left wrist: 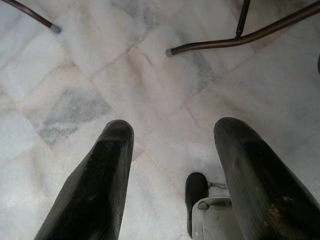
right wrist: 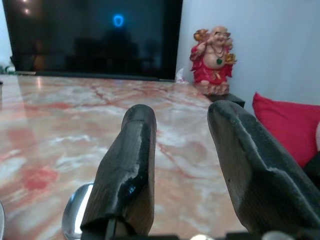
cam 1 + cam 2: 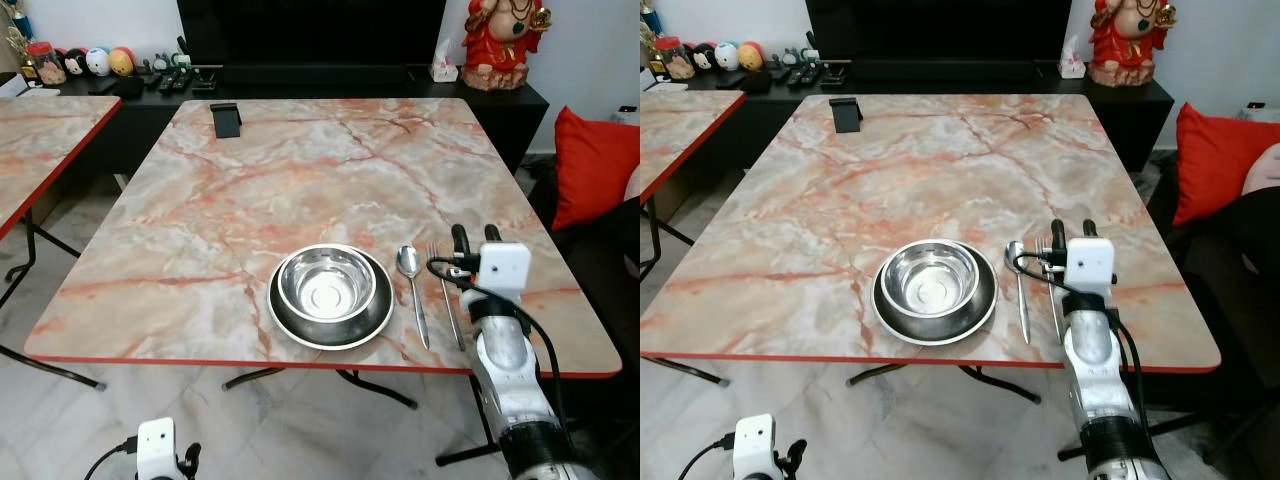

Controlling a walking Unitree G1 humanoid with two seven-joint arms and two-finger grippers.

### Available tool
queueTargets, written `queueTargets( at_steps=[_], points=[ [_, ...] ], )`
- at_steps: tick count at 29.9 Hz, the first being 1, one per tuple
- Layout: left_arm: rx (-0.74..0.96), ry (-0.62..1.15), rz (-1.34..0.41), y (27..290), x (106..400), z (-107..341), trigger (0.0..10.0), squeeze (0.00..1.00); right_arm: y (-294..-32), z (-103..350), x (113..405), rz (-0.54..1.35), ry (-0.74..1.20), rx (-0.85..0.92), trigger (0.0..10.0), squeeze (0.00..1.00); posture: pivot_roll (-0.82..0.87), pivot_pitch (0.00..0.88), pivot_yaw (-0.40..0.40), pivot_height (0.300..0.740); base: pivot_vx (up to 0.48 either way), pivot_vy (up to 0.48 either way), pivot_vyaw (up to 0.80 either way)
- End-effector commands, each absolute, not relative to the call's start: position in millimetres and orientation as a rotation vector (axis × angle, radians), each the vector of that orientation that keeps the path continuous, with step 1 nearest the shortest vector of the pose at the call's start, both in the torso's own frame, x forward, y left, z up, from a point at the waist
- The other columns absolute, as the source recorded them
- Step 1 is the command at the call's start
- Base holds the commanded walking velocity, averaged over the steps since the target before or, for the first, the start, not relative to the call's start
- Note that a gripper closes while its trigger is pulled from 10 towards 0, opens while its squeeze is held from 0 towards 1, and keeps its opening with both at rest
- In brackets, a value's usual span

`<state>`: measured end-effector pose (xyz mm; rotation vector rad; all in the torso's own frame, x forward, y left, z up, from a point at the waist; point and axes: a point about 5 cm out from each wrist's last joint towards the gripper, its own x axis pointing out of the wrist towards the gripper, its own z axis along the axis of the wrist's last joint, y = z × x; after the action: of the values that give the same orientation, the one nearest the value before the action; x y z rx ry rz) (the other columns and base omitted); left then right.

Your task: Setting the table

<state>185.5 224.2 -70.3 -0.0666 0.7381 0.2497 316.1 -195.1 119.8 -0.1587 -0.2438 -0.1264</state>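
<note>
From the head views, a bowl sits in a plate near the tabletop front edge, with spoon and fork beside it; the right claw hovers over the fork, hiding part of it. The left wrist view shows the left claw spread above floor tiles. In the right wrist view, parted fingers cover an edge of the spoon.

A dark plate under a steel bowl, a spoon, a fork and a black stand are carried by the red-edged marble-pattern table.
</note>
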Motion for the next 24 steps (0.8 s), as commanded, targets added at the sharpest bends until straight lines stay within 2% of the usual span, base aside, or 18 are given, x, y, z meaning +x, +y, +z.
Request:
queueTargets(
  at_steps=[1, 14, 24],
  points=[
    [-0.053, 0.756, 0.254, 226, 180, -73, 10.0, 0.00, -192, 128, 313, -0.120, -0.289, -0.146, 10.0, 0.00, -0.14, 0.000, 0.026, 0.719, 0.000, 0.000, 0.00],
    [-0.007, 0.780, 0.170, 215, 181, -75, 10.0, 0.00, -181, 132, 308, -0.096, -0.284, -0.125, 10.0, 0.00, -0.14, 0.000, 0.008, 0.719, 0.000, 0.000, 0.00],
    [0.000, 0.808, 0.174, 218, 174, -78, 10.0, 0.00, -173, 135, 312, -0.069, -0.277, -0.115, 10.0, 0.00, -0.13, 0.000, 0.010, 0.719, 0.000, 0.350, 0.00]
  ],
)
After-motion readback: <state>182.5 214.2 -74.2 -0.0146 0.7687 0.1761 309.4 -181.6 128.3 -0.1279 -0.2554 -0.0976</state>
